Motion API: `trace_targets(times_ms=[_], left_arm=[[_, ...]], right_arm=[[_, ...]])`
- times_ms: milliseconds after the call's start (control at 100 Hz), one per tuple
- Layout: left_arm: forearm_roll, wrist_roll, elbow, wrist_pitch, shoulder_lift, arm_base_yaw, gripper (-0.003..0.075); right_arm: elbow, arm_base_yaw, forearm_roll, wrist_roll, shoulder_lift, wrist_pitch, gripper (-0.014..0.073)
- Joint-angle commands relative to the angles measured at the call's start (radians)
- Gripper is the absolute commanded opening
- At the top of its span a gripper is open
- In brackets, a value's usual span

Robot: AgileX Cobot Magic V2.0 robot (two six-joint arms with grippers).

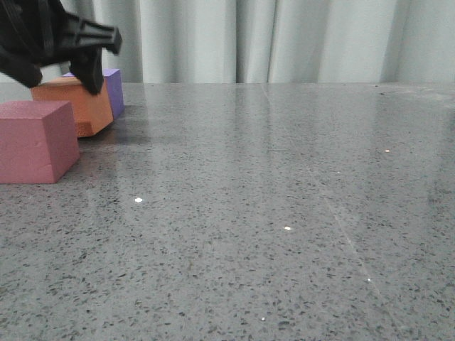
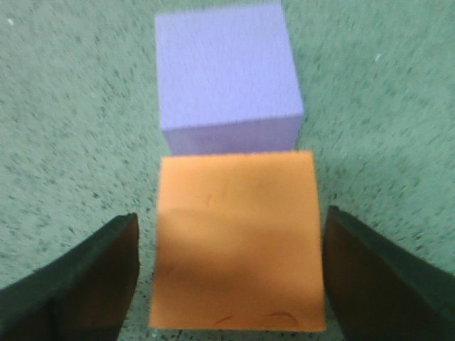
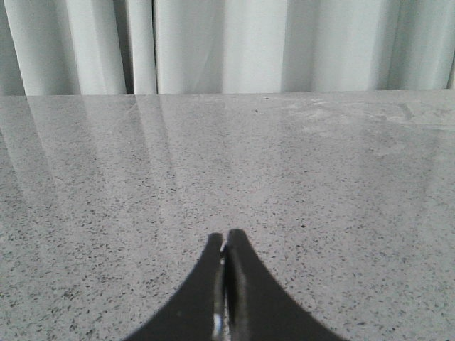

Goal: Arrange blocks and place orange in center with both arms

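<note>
The left gripper is spread wide around the orange cube, one finger on each side, not touching it. This looks like the release step. Next it should pull away. The orange cube is bright and square, touching the purple cube and near the pink cube. The right gripper is pressed together, holding nothing.

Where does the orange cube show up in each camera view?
Front view: orange cube at far left, under the left gripper, behind the pink-red cube.
Left wrist view: orange cube centered between the open fingers.
Right wrist view: not visible.
Shared landmark: purple cube right behind it.
</note>
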Motion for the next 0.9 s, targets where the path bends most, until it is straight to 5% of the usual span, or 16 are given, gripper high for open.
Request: trace_targets(times_ms=[0, 360, 500, 660, 890], left_arm=[[0.023, 0.002, -0.029, -0.028, -0.092, 0.001, 0.0514], [0.024, 0.028, -0.029, -0.023, -0.334, 0.001, 0.05], [0.024, 0.064, -0.027, 0.009, -0.415, 0.001, 0.0337], [0.029, 0.071, 0.027, 0.023, -0.507, 0.001, -0.002], [0.031, 0.071, 0.255, -0.053, -0.693, 0.001, -0.0008]], right_arm=[[-0.014, -0.004, 0.0, -0.007, -0.021, -0.091, -0.0067], [-0.014, -0.004, 0.0, -0.007, -0.021, -0.091, -0.0067], [-0.014, -0.004, 0.0, -0.007, -0.021, -0.091, -0.0067], [-0.014, -0.004, 0.0, -0.007, -0.021, -0.091, -0.0067], [-0.014, -0.004, 0.0, -0.007, -0.021, -0.091, -0.0067]])
